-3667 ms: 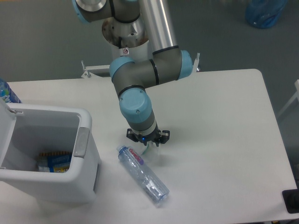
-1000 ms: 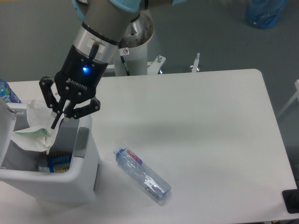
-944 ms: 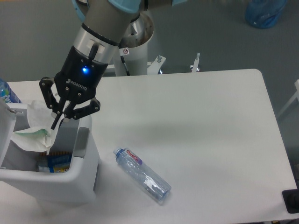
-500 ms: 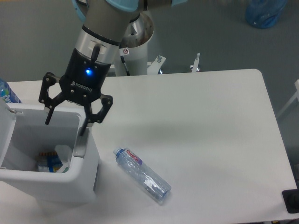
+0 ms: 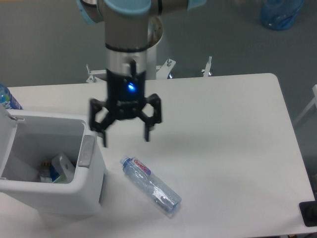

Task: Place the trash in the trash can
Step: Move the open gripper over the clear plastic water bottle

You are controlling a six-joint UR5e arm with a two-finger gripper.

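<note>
Meanwhile, blue bottle [image 5: 7,98] stands behind trash can [image 5: 59,198], beyond hand [image 5: 126,139].

Just one fixed camera on my end, mounted high on the side of the table [image 5: 237,148] opposite the arm's base and tilted steeply down. It sits fairly close: the tabletop fills most of the picture, its near edge cropped at the bottom. The trash can [image 5: 94,186] sits lower left, grey floor runs along the top. No second view to compare.
</note>
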